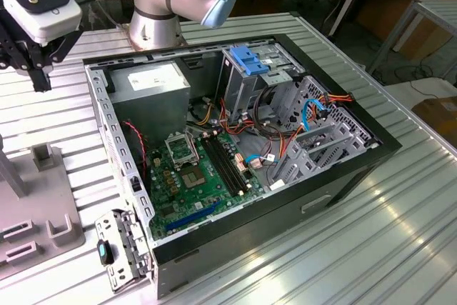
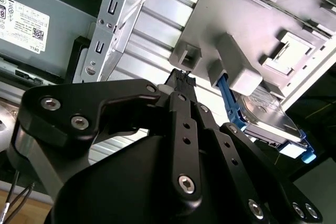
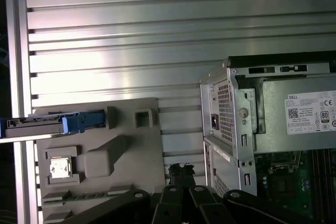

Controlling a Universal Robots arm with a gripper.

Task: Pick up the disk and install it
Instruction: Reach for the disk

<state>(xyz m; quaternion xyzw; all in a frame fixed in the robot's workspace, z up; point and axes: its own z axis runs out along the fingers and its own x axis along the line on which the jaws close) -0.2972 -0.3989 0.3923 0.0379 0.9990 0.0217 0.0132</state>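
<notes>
A ribbed aluminium table (image 1: 400, 233) carries an open desktop computer case (image 1: 285, 213), a grey moulded fixture plate (image 1: 43, 212) at the exterior view's left, and a loose metal bracket (image 1: 123, 251) just beside the case's corner.

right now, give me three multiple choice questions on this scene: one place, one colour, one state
1. Where is the tool?
A inside the case
B outside the case, toward the exterior view's left
C resting on the disk
2. What colour is the disk's bracket?
A red
B blue
C yellow
3. The disk is:
A held by the tool
B mounted in the case
C standing in the grey fixture

Answers: 1 B, it hangs beside the case wall. 2 B, blue plastic runs along its edge. 3 C, both wrist views show it in the fixture, apart from the tool.
</notes>
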